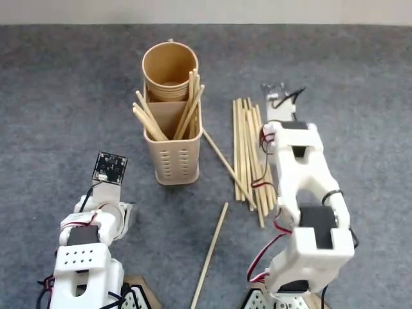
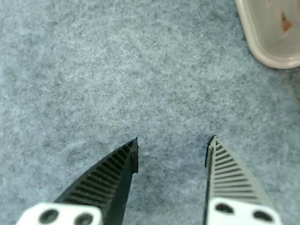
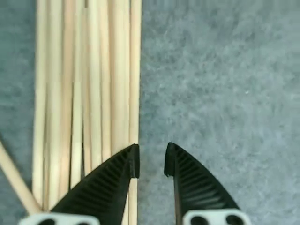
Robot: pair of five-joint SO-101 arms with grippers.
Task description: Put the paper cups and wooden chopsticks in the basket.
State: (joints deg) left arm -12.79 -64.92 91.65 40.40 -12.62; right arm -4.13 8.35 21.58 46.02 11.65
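A beige basket (image 1: 174,158) stands mid-table. Stacked paper cups (image 1: 169,67) fill its far compartment and several wooden chopsticks (image 1: 161,119) lean in the near one. A bundle of loose chopsticks (image 1: 248,151) lies on the carpet to its right, seen close up as chopsticks (image 3: 89,84) in the right wrist view. My right gripper (image 3: 151,161) is narrowly open at the bundle's outer edge, one fingertip over the outermost stick and nothing between the fingers. My left gripper (image 2: 173,150) is wide open over bare carpet near a corner of the basket (image 2: 272,42).
One chopstick (image 1: 210,256) lies alone on the carpet between the two arms, and another (image 1: 225,166) lies diagonally from the basket's base to the bundle. The left arm (image 1: 87,248) sits at the near left, the right arm (image 1: 302,180) at the right. Grey carpet covers the table.
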